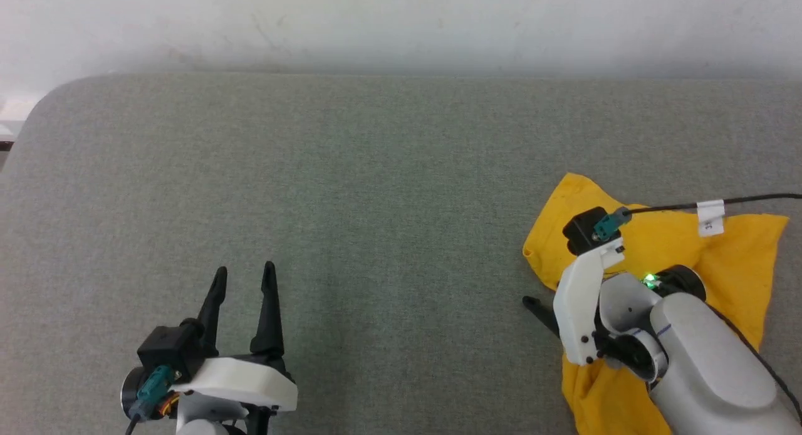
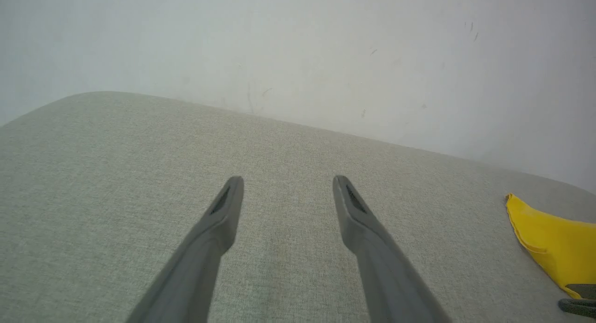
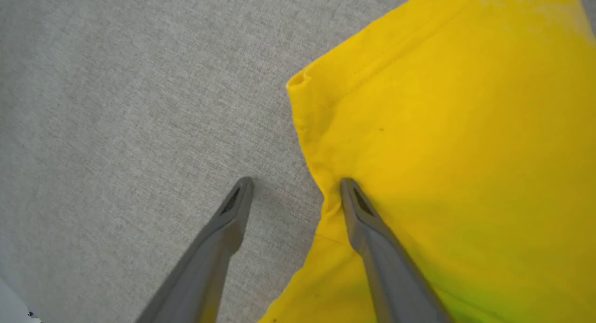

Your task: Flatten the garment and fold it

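Observation:
The garment [image 1: 664, 241] is a crumpled yellow heap at the right of the grey padded surface; no print shows. It also appears at the right edge of the left wrist view [image 2: 549, 239] and fills the right half of the right wrist view [image 3: 442, 127]. My right gripper [image 3: 296, 183] is open and straddles the garment's left hem: one finger rests over the bare surface, the other lies on the yellow cloth. One dark fingertip [image 1: 532, 304] pokes out left of the cloth. My left gripper [image 1: 244, 275] stands open and empty at the lower left, far from the garment.
The grey fabric surface [image 1: 376, 203] runs back to a white wall [image 1: 401, 21] and has a rounded corner at the far left [image 1: 56, 96]. A black cable with a white tag [image 1: 711, 217] crosses above the garment. My pale right forearm [image 1: 708, 360] covers the cloth's near part.

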`<state>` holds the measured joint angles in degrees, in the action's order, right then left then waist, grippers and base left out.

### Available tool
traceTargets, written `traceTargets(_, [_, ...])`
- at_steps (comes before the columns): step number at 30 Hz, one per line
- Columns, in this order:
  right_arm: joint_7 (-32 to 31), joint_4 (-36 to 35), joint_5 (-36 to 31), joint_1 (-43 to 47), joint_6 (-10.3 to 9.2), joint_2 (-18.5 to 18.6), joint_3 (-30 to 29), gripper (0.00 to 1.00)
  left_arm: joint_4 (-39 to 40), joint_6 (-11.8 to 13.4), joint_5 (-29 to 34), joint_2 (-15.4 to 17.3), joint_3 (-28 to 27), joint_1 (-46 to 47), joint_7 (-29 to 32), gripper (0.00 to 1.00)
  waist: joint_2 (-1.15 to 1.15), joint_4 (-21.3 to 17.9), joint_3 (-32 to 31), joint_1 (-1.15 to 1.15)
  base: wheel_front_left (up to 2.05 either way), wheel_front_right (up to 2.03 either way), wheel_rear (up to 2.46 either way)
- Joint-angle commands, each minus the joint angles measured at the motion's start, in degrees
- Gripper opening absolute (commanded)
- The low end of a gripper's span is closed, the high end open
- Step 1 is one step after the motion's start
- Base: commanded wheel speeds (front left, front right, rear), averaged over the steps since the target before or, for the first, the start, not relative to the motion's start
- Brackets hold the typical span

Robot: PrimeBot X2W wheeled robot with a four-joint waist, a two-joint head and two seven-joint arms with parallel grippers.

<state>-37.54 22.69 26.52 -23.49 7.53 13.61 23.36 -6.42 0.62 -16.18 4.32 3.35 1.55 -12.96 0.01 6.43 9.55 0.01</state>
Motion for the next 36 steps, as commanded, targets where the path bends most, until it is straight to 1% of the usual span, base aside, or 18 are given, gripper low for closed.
traceTargets(1, [-1.2, 2.5, 1.2, -0.9, -0.04, 0.1, 1.1, 1.00, -0.5, 0.2, -0.2, -0.1, 0.2, 0.9, -0.5, 1.00, -0.01, 0.9, 0.2, -0.01, 0.00, 0.00, 0.00])
traceTargets(2, [-1.5, 3.6, 1.7, -1.2, -0.04, 0.1, 1.7, 0.95, -0.7, 0.2, -0.2, -0.1, 0.2, 0.9, -0.6, 1.00, -0.01, 0.9, 0.1, -0.01, 0.00, 0.00, 0.00])
traceTargets(3, [-1.4, 4.4, 2.1, -1.4, -0.04, 0.1, 2.2, 0.37, -0.8, 0.3, -0.3, -0.2, 0.3, 0.9, -0.7, 1.00, -0.01, 0.9, 0.0, -0.01, 0.00, 0.00, 0.00])
traceTargets(4, [-1.1, 5.1, 2.6, -1.6, -0.04, 0.0, 2.7, 0.00, -1.0, 0.3, -0.4, -0.2, 0.3, 0.9, -0.8, 1.00, -0.01, 0.9, -0.1, -0.01, 0.00, 0.00, 0.00])
traceTargets(6, [0.9, 5.2, 3.1, -2.0, -0.04, -0.1, 3.5, 0.00, -1.1, 0.5, -0.5, -0.2, 0.2, 0.8, -0.9, 1.00, -0.01, 0.7, -0.3, -0.01, 0.00, 0.00, 0.00])
traceTargets(10, [9.5, 3.6, 2.4, -3.5, -0.04, -0.7, 5.0, 0.00, -1.3, 0.5, -0.5, 0.0, 0.2, 0.6, -1.1, 1.00, -0.01, 0.0, -0.6, -0.01, 0.00, 0.00, 0.00])
traceTargets(12, [13.4, 1.9, 2.2, -4.0, -0.04, -1.5, 6.5, 0.00, -1.3, 0.6, -0.6, 0.2, 0.2, 0.6, -1.1, 1.00, -0.01, -0.3, -0.9, -0.01, 0.00, 0.00, 0.00])
traceTargets(14, [15.9, -0.5, 2.5, -3.9, -0.04, -2.3, 9.2, 0.00, -1.4, 0.7, -0.5, 0.3, 0.2, 0.5, -1.1, 1.00, -0.01, -0.4, -1.2, -0.01, 0.00, 0.00, 0.00])
traceTargets(17, [17.0, -5.8, 5.1, -2.4, -0.04, -3.0, 15.8, 0.00, -1.3, 0.8, -0.5, 0.5, 0.3, 0.2, -1.1, 1.00, -0.01, -0.7, -1.5, -0.01, 0.00, 0.00, 0.00])
traceTargets(19, [16.7, -8.5, 6.9, -0.7, -0.04, -2.6, 19.7, 0.00, -1.2, 0.9, -0.6, 0.6, 0.3, -0.1, -1.1, 1.00, -0.01, -0.8, -1.7, -0.01, 0.00, 0.00, 0.00])
traceTargets(22, [16.3, -9.6, 8.6, 2.2, -0.04, -1.3, 22.5, 0.00, -1.1, 1.1, -0.6, 0.6, 0.5, -0.4, -1.0, 1.00, -0.01, -1.0, -1.8, -0.01, 0.00, 0.00, 0.00])
traceTargets(23, [17.0, -9.6, 8.5, 2.8, -0.04, -0.9, 22.8, 0.16, -1.1, 1.1, -0.7, 0.6, 0.6, -0.4, -1.0, 1.00, -0.01, -1.0, -1.8, -0.01, 0.00, 0.00, 0.00])
traceTargets(24, [18.3, -9.7, 8.6, 3.5, -0.04, -0.7, 22.7, 0.78, -1.1, 1.2, -0.7, 0.6, 0.7, -0.4, -0.9, 1.00, -0.01, -1.0, -1.8, -0.01, 0.00, 0.00, 0.00])
traceTargets(25, [20.1, -10.0, 8.6, 4.1, -0.04, -0.8, 22.3, 1.00, -1.1, 1.2, -0.8, 0.6, 0.7, -0.4, -0.9, 1.00, -0.01, -1.0, -1.8, -0.01, 0.00, 0.00, 0.00])
traceTargets(28, [27.1, -11.5, 7.4, 6.2, -0.04, -1.2, 19.6, 1.00, -1.3, 1.4, -0.9, 0.9, 0.6, -0.7, -0.7, 1.00, -0.01, -1.4, -2.1, -0.01, 0.00, 0.00, 0.00])
traceTargets(31, [33.8, -13.8, 5.4, 9.0, -0.04, -2.0, 15.2, 1.00, -1.5, 1.7, -0.9, 1.3, 0.4, -1.3, -0.4, 1.00, -0.01, -1.9, -2.9, -0.01, 0.00, 0.00, 0.00])
traceTargets(34, [38.3, -16.1, 2.8, 12.1, -0.04, -2.6, 9.7, 1.00, -1.5, 1.9, -0.8, 1.8, 0.5, -1.7, 0.4, 1.00, -0.01, -2.7, -3.8, -0.01, 0.00, 0.00, 0.00])
traceTargets(36, [40.1, -17.5, 0.6, 14.4, -0.04, -3.3, 5.1, 1.00, -1.5, 1.9, -0.7, 2.2, 0.7, -1.7, 1.0, 1.00, -0.01, -3.2, -4.4, -0.01, 0.00, 0.00, 0.00])
